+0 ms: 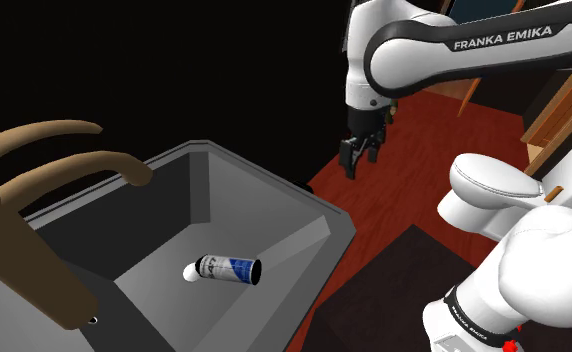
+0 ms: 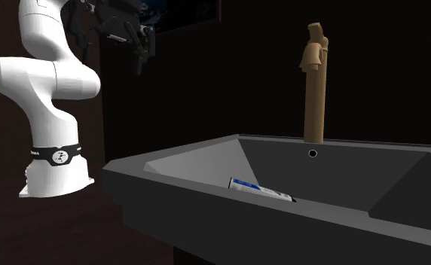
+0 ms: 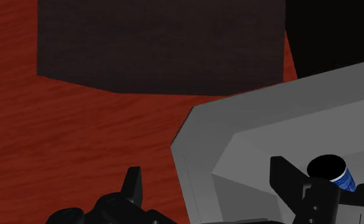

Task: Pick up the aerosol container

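The aerosol container (image 1: 226, 268) is a white can with a blue label and a black end. It lies on its side on the floor of the dark grey sink (image 1: 274, 190). In the second exterior view the can (image 2: 261, 191) rests low against the near wall of the basin. My gripper (image 1: 360, 162) hangs high above the sink's rim, off to the shoulder view's right of the can, pointing down. Its fingers (image 3: 133, 188) stand apart with nothing between them. In the wrist view the can's black end (image 3: 332, 170) peeks out beside one finger, past the sink's corner (image 3: 238, 121).
A tall brown faucet (image 2: 314, 83) rises at the back of the sink, and its curved arms (image 1: 44, 170) reach over the basin. Red wooden floor (image 3: 79, 140) lies beyond the rim. My dark stand (image 1: 404, 280) sits beside the sink. Black area surrounds the scene.
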Controlling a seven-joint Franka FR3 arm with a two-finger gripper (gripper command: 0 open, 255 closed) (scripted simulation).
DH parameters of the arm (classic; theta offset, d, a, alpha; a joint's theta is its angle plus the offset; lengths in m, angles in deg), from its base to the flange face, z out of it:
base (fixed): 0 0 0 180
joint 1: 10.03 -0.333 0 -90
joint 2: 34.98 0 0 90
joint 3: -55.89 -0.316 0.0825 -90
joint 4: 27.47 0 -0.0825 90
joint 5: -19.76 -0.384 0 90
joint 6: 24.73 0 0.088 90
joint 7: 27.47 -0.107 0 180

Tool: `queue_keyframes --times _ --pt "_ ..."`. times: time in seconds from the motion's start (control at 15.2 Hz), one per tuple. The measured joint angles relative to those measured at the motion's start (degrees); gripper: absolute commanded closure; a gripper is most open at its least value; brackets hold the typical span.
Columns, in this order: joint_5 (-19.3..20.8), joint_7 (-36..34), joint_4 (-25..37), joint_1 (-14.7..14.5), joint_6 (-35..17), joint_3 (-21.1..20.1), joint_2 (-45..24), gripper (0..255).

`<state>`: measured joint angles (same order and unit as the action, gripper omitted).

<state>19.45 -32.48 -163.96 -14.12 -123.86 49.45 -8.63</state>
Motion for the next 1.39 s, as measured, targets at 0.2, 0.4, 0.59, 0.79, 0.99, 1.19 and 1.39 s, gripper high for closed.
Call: queue_keyframes --times 0.2,0.4,0.59,0.79,0.99,1.19,1.39 --pt "-0.68 -0.40 0.85 -1.00 -3.98 -1.34 -5.36 0" --pt "-1.37 -1.35 2.41 -2.22 -7.38 -3.05 -10.79 0" --pt "-1.62 -2.31 4.89 -3.34 -10.55 -4.66 -16.97 0" --pt "-1.60 -3.41 7.93 -4.58 -12.83 -6.20 -22.79 0" --pt "-0.98 -3.94 11.21 -5.53 -15.11 -7.22 -28.91 0" --pt "-0.10 -5.30 15.73 -7.07 -16.67 -8.40 -35.55 0" --pt "0.86 -5.82 20.11 -8.36 -17.53 -9.06 -41.33 0"
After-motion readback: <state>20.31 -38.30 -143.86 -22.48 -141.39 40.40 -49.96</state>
